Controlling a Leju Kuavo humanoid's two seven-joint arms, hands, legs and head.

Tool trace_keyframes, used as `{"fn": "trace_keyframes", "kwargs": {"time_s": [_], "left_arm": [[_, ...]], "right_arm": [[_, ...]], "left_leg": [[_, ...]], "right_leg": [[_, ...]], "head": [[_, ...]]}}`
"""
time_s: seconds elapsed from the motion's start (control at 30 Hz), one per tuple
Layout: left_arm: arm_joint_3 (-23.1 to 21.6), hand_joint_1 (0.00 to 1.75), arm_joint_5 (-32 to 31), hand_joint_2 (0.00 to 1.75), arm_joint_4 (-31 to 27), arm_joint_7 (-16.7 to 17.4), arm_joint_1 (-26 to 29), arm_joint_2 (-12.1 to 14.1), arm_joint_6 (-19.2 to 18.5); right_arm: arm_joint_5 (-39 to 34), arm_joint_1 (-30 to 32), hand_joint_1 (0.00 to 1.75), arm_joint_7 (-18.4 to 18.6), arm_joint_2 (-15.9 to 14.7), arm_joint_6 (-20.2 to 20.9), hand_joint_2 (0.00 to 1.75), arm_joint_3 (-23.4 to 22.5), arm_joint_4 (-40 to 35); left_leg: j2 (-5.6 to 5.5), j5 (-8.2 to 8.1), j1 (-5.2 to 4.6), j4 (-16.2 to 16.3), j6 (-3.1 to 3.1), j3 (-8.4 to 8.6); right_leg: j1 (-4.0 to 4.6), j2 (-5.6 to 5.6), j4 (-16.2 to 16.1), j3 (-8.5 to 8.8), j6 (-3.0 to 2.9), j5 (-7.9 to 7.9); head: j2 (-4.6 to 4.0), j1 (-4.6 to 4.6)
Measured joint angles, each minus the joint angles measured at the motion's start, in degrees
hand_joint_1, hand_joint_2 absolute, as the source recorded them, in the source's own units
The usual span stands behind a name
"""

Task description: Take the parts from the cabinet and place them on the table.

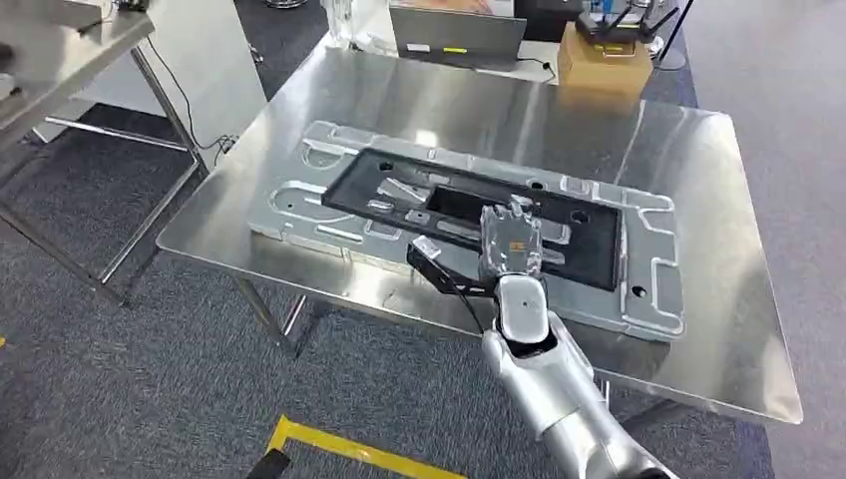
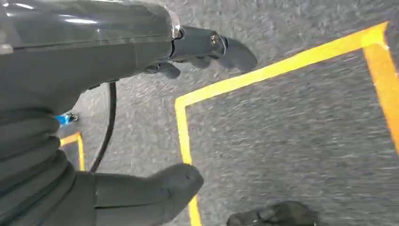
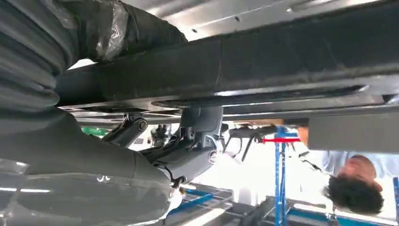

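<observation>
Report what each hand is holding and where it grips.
The right hand grips the black frame part at its near long edge, on the silver panel. The left hand holds nothing.

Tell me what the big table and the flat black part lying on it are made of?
The big silver table looks like bare polished metal, probably steel: it mirrors the lights and the box behind it. The flat black rectangular part looks matte and dull, without reflections; whether it is plastic or painted metal is unclear. The right hand rests on it.
</observation>
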Motion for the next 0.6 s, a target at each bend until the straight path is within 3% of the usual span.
{"fn": "trace_keyframes", "kwargs": {"time_s": [0.03, 0.07, 0.1, 0.17, 0.2, 0.23, 0.27, 0.37, 0.4, 0.43, 0.5, 0.53, 0.57, 0.6], "left_arm": [[0.0, 0.00, 0.0, 1.75, 0.0, 0.1, 0.1, 0.0, 0.0], [0.0, 0.00, -0.1, 1.75, 0.0, 0.1, 0.2, 0.1, 0.0], [0.0, 0.00, -0.1, 1.75, 0.0, 0.1, 0.3, 0.2, 0.0], [0.0, 0.00, -0.1, 1.75, 0.0, 0.1, 0.3, 0.3, 0.0], [0.0, 0.00, -0.1, 1.75, 0.1, 0.2, 0.4, 0.2, 0.0], [0.0, 0.00, -0.1, 1.75, 0.2, 0.2, 0.2, 0.2, 0.0], [0.0, 0.00, -0.1, 1.75, 0.2, 0.2, 0.1, 0.2, 0.0], [0.0, 0.00, -0.1, 1.75, 0.2, 0.3, 0.5, 0.2, 0.0], [0.0, 0.00, -0.1, 1.75, 0.2, 0.3, 0.4, 0.3, 0.1], [0.0, 0.00, 0.1, 1.75, 0.2, 0.3, 0.3, 0.4, 0.2], [0.0, 0.00, 0.2, 1.75, 0.2, 0.4, 0.3, 0.4, 0.4], [0.0, 0.00, 0.2, 1.75, 0.2, 0.3, 0.5, 0.4, 0.5], [0.0, 0.00, 0.2, 1.75, 0.2, 0.3, 0.6, 0.4, 0.5], [0.0, 0.00, 0.2, 1.75, 0.2, 0.3, 0.7, 0.4, 0.5]], "right_arm": [[0.0, 0.1, 1.75, 0.0, 0.0, 0.0, 1.75, 0.0, 0.2], [-0.1, 0.2, 1.75, -0.1, 0.0, 0.0, 1.75, 0.1, 0.5], [-0.2, 0.2, 1.75, -0.1, 0.1, 0.0, 1.75, 0.1, 0.8], [-0.3, 0.2, 1.75, -0.2, 0.5, 0.1, 1.75, 0.1, 1.1], [-0.3, 0.2, 1.75, -0.3, 0.6, 0.1, 1.75, 0.1, 1.4], [-0.4, 0.1, 1.75, -0.4, 0.8, 0.1, 1.75, 0.1, 1.6], [-0.9, 0.1, 1.75, -0.5, 0.9, 0.2, 1.75, 0.1, 1.7], [-1.9, 0.3, 1.75, -0.9, 0.9, 0.1, 1.75, 0.1, 2.7], [-2.1, 0.3, 1.75, -0.9, 0.9, 0.0, 1.75, 0.1, 3.0], [-2.5, 0.2, 1.75, -1.0, 0.9, -0.3, 1.75, 0.1, 3.3], [-3.4, 0.5, 1.75, -1.3, 0.7, -0.8, 1.75, 0.1, 4.1], [-3.6, 0.7, 1.75, -1.6, 0.5, -0.8, 1.75, 0.1, 4.4], [-3.8, 0.9, 1.75, -1.8, 0.4, -0.8, 1.75, 0.1, 4.8], [-4.0, 1.0, 1.75, -1.8, 0.3, -0.8, 1.75, 0.1, 5.1]], "left_leg": [[0.03, -0.52, 0.17, 1.5, -0.47, -1.71], [0.05, 0.72, 0.35, 0.5, -1.05, -2.16], [0.08, 3.48, 0.58, -3.1, -1.49, -1.44], [0.23, 10.72, 1.22, -12.9, -2.19, 1.60], [0.00, 10.16, 0.97, -13.4, -2.36, 1.33], [-0.04, 8.62, 0.63, -14.0, -1.07, 1.19], [-0.18, 9.79, 0.62, -13.5, -0.33, 1.32], [-0.21, 9.15, 0.86, -13.8, 0.79, 2.35], [-0.21, 8.88, 0.86, -13.9, 1.15, 2.83], [-0.21, 8.54, 0.82, -13.9, 1.48, 3.19], [-0.23, 7.64, 0.53, -13.9, 1.73, 3.99], [-0.25, 7.20, 0.37, -13.9, 1.84, 4.46], [-0.35, 6.68, 0.18, -13.9, 1.88, 5.13], [-0.41, 6.15, -0.06, -13.9, 1.90, 5.90]], "right_leg": [[-0.16, 0.13, 0.2, 0.41, 0.34, -0.50], [-0.38, 0.18, 0.5, 0.86, 0.68, -1.08], [-0.72, 0.25, 0.9, 1.43, 1.16, -1.84], [-1.33, 0.26, 2.1, 2.41, 2.14, -3.72], [-1.15, 0.36, 2.6, 2.42, 2.74, -4.41], [-1.18, 0.43, 3.0, 1.92, 3.14, -4.64], [-0.94, 0.43, 3.0, 1.71, 3.43, -4.85], [-1.17, 0.40, 3.8, 2.09, 4.11, -5.16], [-1.27, 0.22, 6.4, 0.90, 4.31, -5.01], [-1.28, 0.13, 10.4, -1.61, 4.56, -5.81], [-1.26, 0.11, 18.5, -7.48, 4.83, -9.47], [-1.22, 0.12, 20.5, -9.61, 4.73, -10.47], [-1.13, 0.12, 20.2, -10.71, 4.44, -9.88], [-0.93, 0.13, 17.9, -10.57, 3.96, -7.93]], "head": [[0.00, 0.00], [0.00, 0.00], [0.00, -0.02], [0.00, -0.02], [0.00, -0.02], [0.00, -0.17], [0.00, -0.13], [0.00, -0.09], [0.00, -0.04], [0.00, -0.04], [0.00, -0.04], [0.00, -0.04], [0.00, -0.04], [0.00, -0.04]]}}
